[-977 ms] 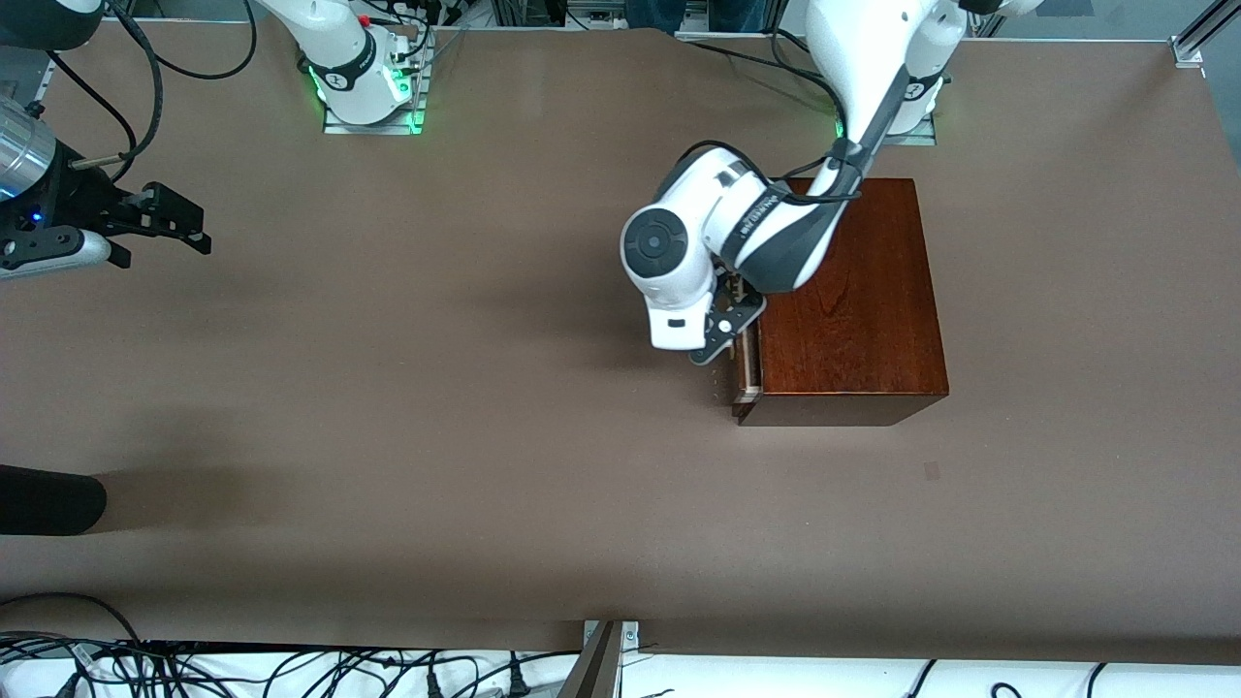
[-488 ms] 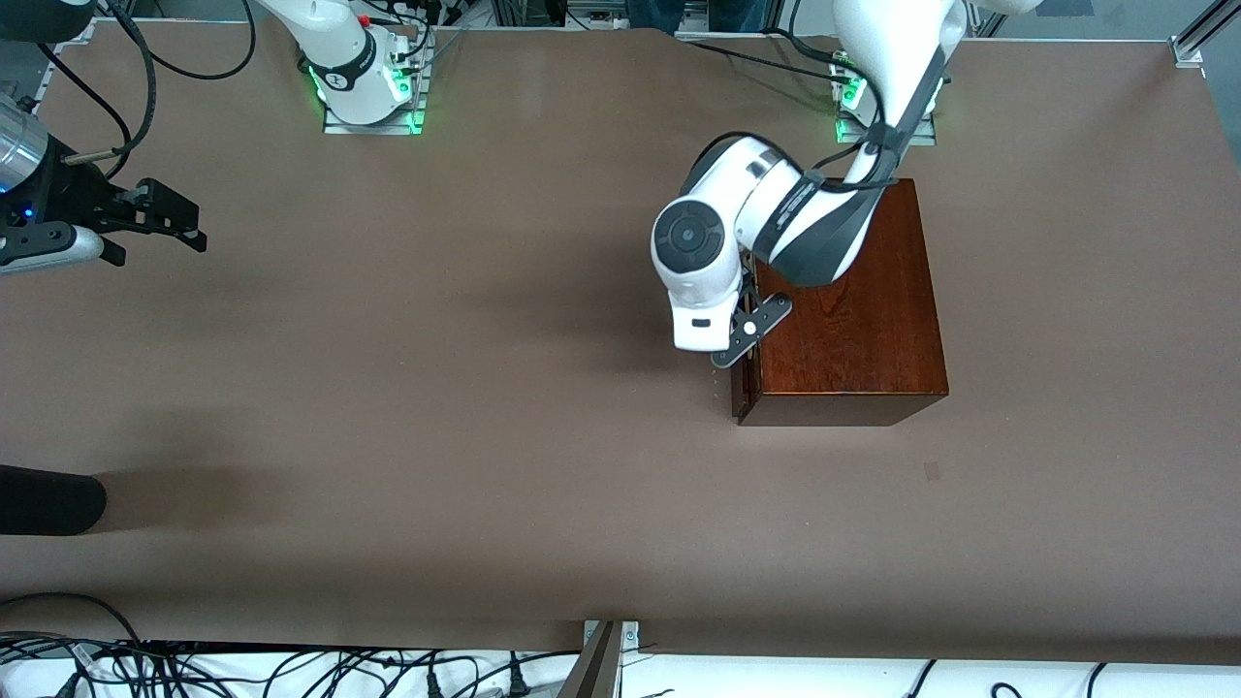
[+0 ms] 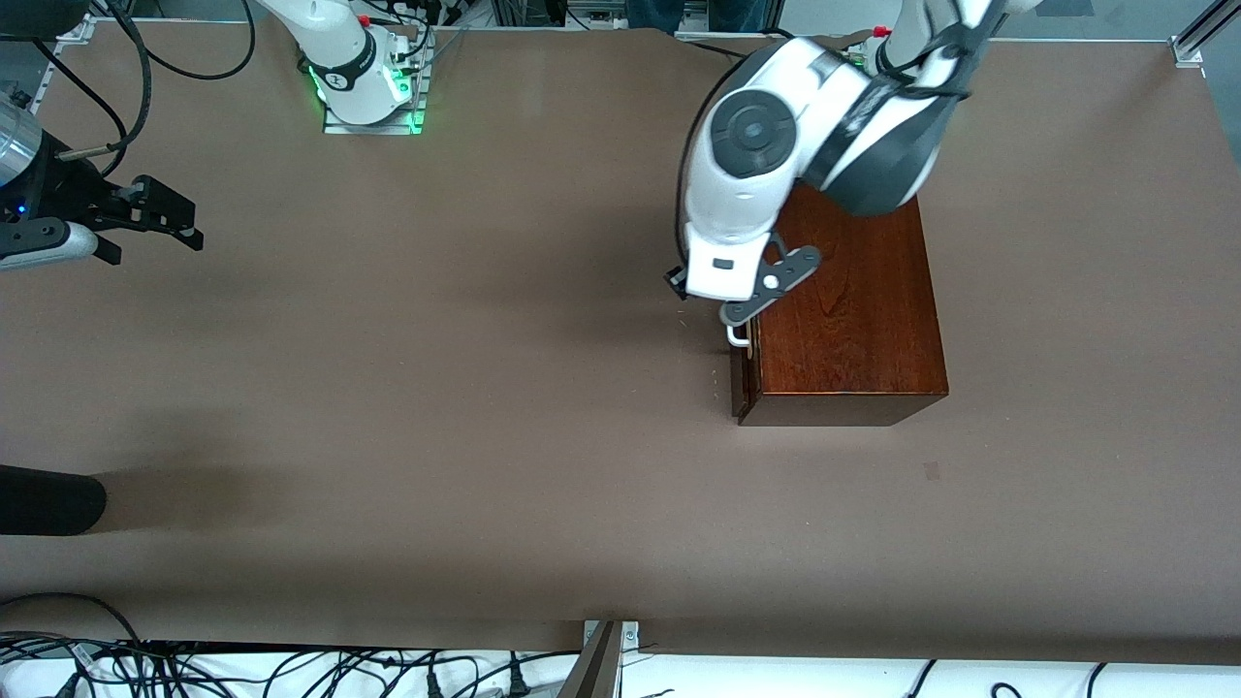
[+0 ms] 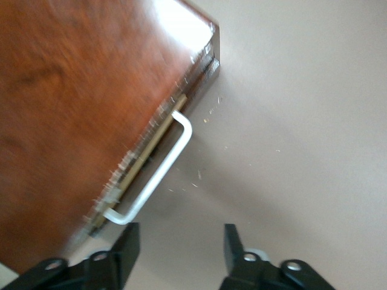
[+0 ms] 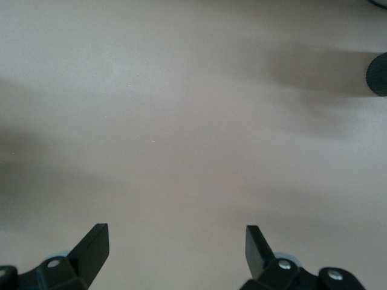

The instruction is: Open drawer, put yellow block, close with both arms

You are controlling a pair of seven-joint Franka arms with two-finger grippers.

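The drawer (image 3: 743,380) sits pushed into the dark mahogany box (image 3: 853,310), with its white bar handle (image 3: 739,336) facing the right arm's end of the table. In the left wrist view the handle (image 4: 158,175) runs along the drawer front, clear of my left gripper (image 4: 180,241). That gripper is open, holds nothing and hangs above the table just beside the handle. My right gripper (image 3: 194,225) waits open and empty over bare table at the right arm's end, as the right wrist view (image 5: 175,241) confirms. The yellow block is out of view.
A black rounded object (image 3: 48,499) lies at the table's edge on the right arm's end, nearer the front camera; it also shows in the right wrist view (image 5: 378,74). Cables run along the table's front edge (image 3: 291,669).
The drawer stood slightly open and the left gripper pushed it in. The left gripper has since opened, let go of the handle and risen. The right arm barely moved.
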